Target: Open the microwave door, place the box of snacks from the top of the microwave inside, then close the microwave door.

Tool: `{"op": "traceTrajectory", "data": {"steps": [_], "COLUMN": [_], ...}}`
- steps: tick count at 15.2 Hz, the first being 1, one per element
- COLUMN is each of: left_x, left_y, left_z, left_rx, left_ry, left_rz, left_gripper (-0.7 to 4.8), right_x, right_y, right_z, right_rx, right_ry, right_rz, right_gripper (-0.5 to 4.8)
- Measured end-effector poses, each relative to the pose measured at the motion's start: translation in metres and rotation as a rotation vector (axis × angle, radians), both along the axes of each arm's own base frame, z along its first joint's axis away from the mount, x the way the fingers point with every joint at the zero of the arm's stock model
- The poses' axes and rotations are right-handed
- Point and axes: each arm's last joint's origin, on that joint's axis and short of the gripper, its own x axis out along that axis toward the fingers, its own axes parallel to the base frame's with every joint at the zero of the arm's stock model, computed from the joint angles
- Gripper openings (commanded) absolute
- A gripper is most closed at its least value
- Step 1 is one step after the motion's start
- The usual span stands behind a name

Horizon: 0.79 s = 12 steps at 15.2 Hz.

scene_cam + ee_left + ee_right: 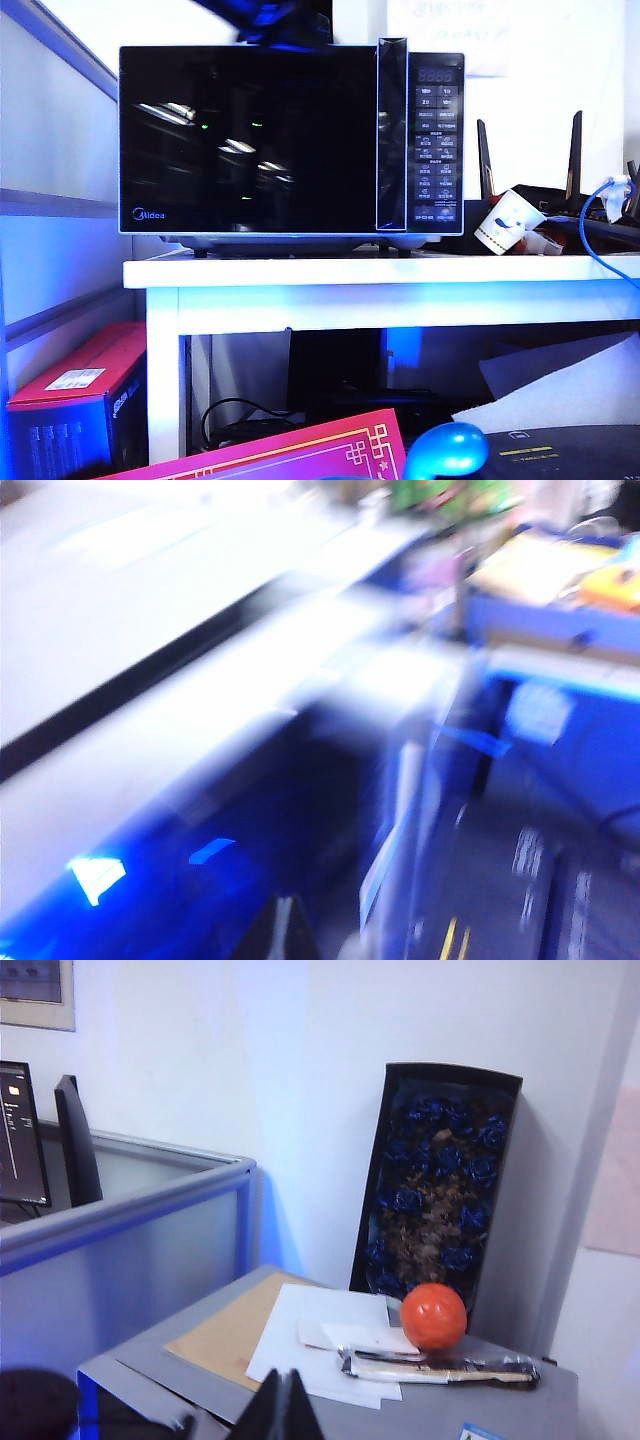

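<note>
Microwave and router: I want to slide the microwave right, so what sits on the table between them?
In the exterior view, a tipped white paper cup lies between the microwave and the black router.

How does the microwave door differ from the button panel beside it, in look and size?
The microwave door is wide, glossy and mirror-like, showing bright reflections; the button panel is narrow and matte-looking. The door is plain except for a small logo at its lower left, while the panel carries rows of buttons under a digital display. Both are black and face front.

The microwave door (250, 140) carries the brand "Midea" at its lower left; other print is too small to read.
</note>
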Motion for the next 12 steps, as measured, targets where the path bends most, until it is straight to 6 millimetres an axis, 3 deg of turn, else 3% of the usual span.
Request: {"op": "traceTrajectory", "data": {"steps": [4, 9, 12], "left_x": [0.001, 0.010, 0.007], "left_y": [-0.023, -0.027, -0.028], "left_z": [0.004, -0.011, -0.010], "left_rx": [-0.005, 0.042, 0.074], "left_ry": [-0.135, -0.124, -0.114], "left_rz": [0.213, 0.400, 0.480], "left_gripper": [-0.06, -0.06, -0.06], "right_x": [-0.001, -0.001, -0.001], "right_y": [-0.001, -0.001, -0.002], "right_z": [0.002, 0.002, 0.002], "right_rx": [0.010, 0.007, -0.022], "right_ry": [-0.017, -0.019, -0.038], "right_rz": [-0.009, -0.010, -0.074], "right_gripper": [-0.05, -0.05, -0.05]}}
